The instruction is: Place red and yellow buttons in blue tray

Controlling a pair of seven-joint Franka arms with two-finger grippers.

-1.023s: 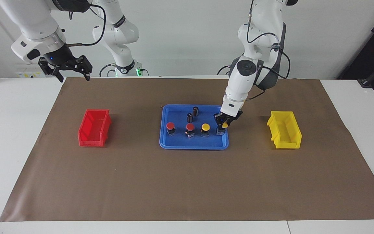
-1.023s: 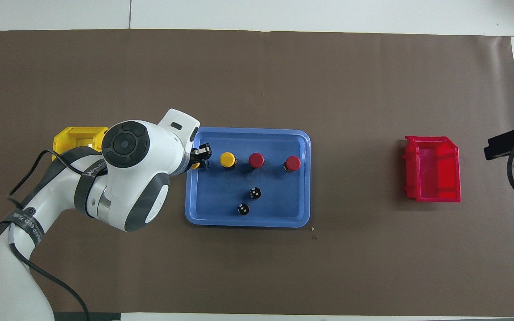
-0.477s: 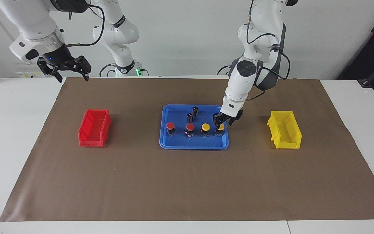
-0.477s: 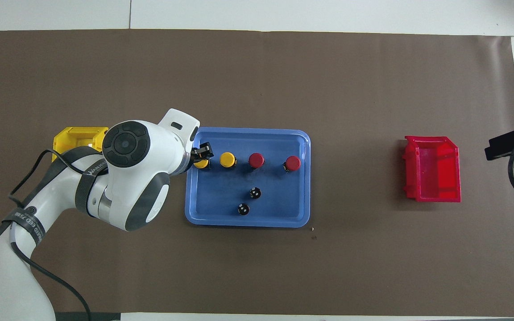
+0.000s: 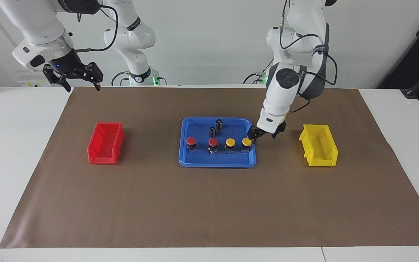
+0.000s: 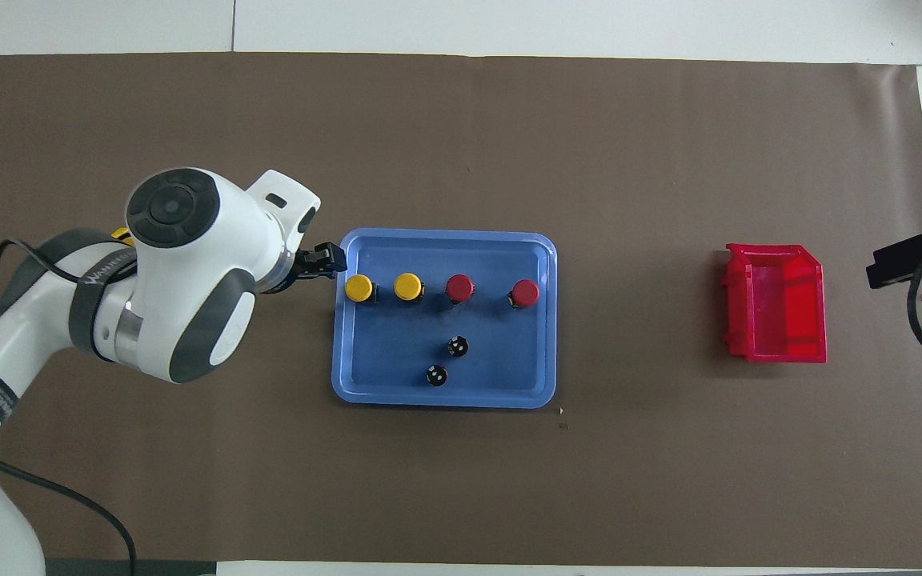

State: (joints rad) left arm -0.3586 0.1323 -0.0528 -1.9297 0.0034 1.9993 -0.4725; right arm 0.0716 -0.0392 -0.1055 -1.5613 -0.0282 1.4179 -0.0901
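In the blue tray (image 5: 217, 162) four buttons stand in a row: two red buttons (image 5: 191, 141) (image 5: 213, 142) and two yellow buttons (image 5: 230, 142) (image 5: 246, 141). The left end effector (image 5: 264, 135), released and empty, hangs at the end yellow button's ten o'clock over the tray rim. The right end effector (image 5: 81, 86) waits open above the surface's edge.

No legible text or labels.
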